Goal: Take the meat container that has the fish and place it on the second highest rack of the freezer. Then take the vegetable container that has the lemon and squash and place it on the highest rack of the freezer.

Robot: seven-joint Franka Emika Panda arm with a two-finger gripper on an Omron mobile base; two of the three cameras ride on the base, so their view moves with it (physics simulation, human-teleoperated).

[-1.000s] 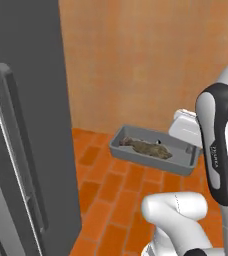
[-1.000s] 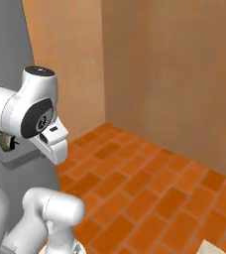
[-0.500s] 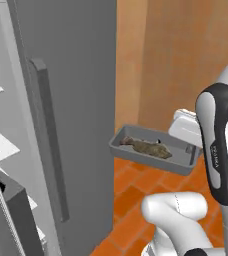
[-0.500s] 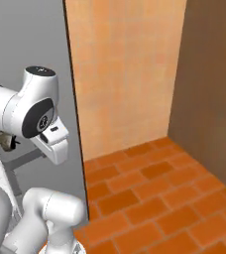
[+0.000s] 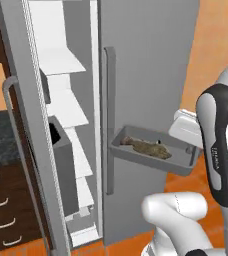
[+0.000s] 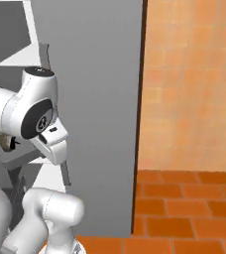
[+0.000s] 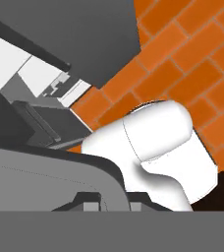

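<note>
Left base view: flat grey meat container (image 5: 153,155) carrying the mottled fish (image 5: 147,147) hangs before the freezer (image 5: 146,75), open white shelves leftward; gripper grip cannot be told.

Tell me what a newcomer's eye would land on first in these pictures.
First, the grey tray held out in mid-air in front of the freezer, with the olive-brown fish lying flat in it. Next, the freezer's open left side, where white shelves step down behind the door. The white arm rises at right over orange brick floor.
</note>
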